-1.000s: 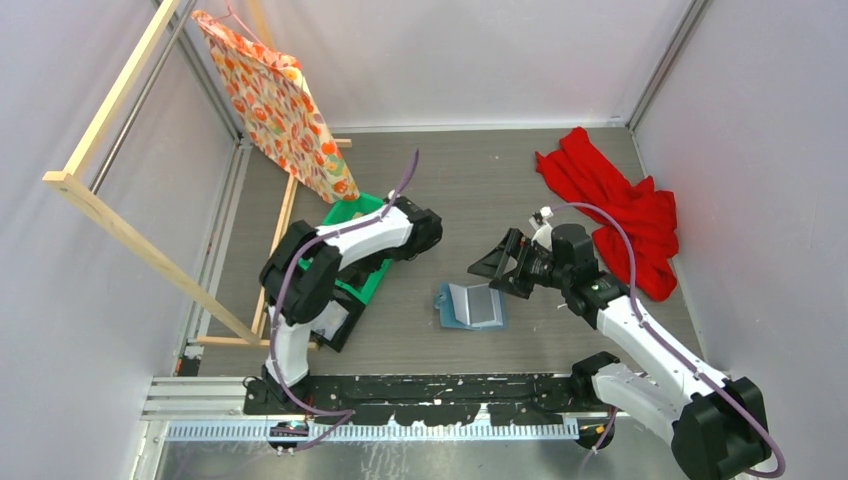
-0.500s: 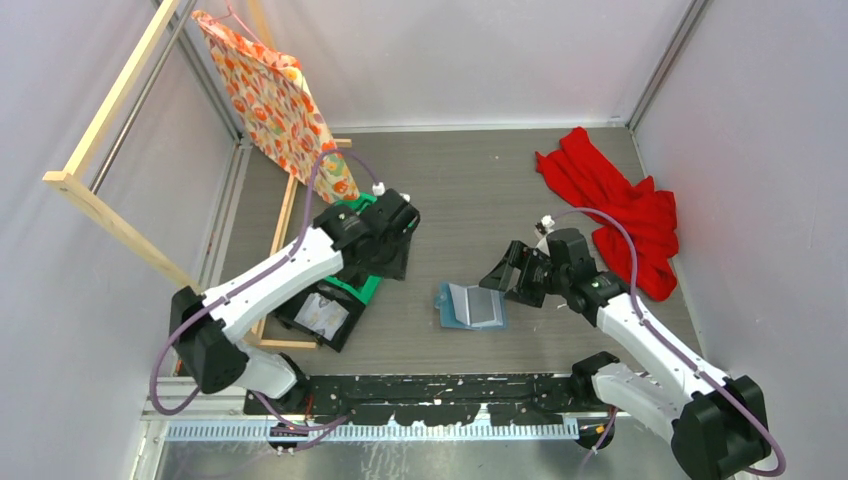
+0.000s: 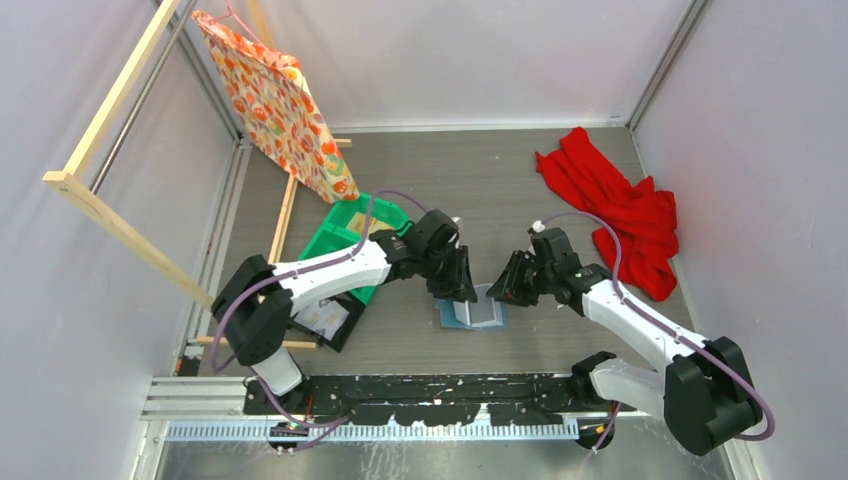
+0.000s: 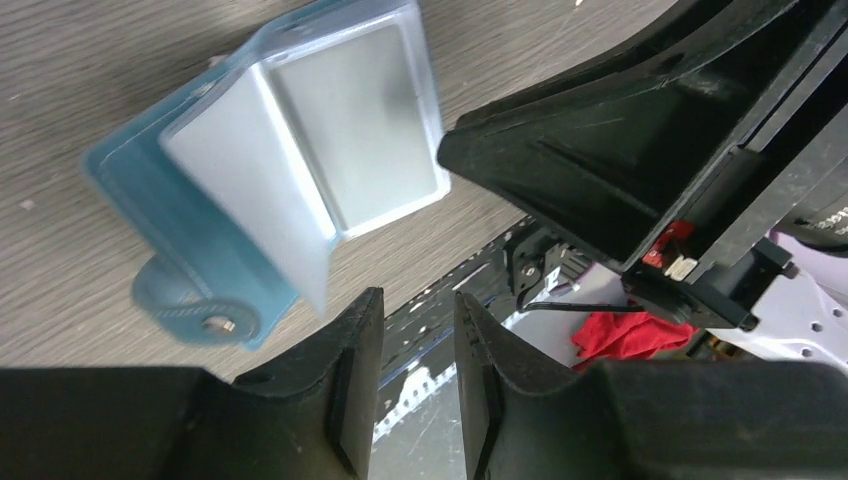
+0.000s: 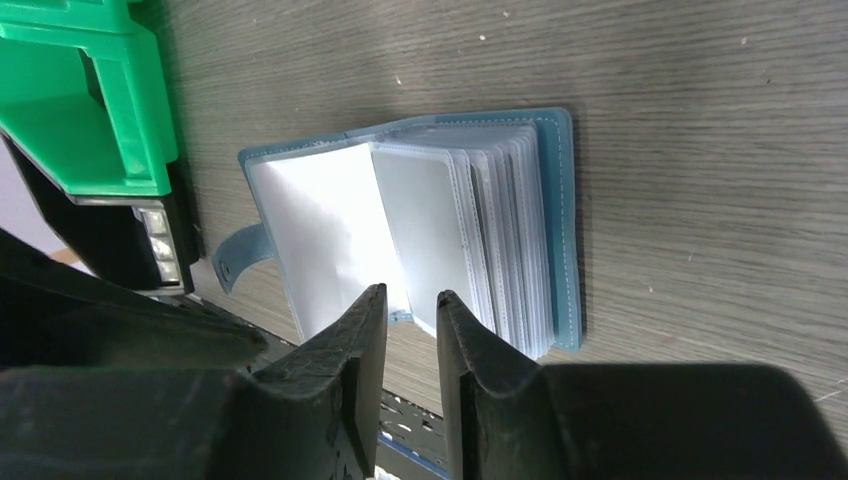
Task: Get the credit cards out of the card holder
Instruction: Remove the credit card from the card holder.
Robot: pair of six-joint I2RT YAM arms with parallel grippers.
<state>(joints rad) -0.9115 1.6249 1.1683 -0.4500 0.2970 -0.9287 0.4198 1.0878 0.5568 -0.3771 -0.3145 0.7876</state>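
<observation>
**Current step: approach for extraction.** The card holder lies open on the surface, between the two arms. Its clear sleeves are fanned and one pale leaf stands up from the spine. The closing tab sticks out from the cover edge on the left arm's side. One sleeve shows a pale grey rectangle, judged to be one of the credit cards. No card lies outside the card holder in any view, so extraction is judged not yet begun.

**Left gripper**: it hovers just above the tab-side edge of the card holder. The jaws stand a narrow gap apart, with nothing between them.

**Right gripper**: it hovers just above the opposite edge of the card holder, over the thick stack of sleeves. The jaws are likewise drawn in to a narrow gap and hold nothing. In the right wrist view the raised leaf ends just beyond the fingertips.

**Next move, requirements:**
1. One gripper pins the cover flat so the soft card holder cannot lift or slide.
2. The other gripper lines its jaws up with the open mouth of a sleeve and pinches only the card edge, not the plastic.
3. The pull runs along the sleeve and away from the spine.

A green bin stands near the card holder, beyond its tab side.
</observation>
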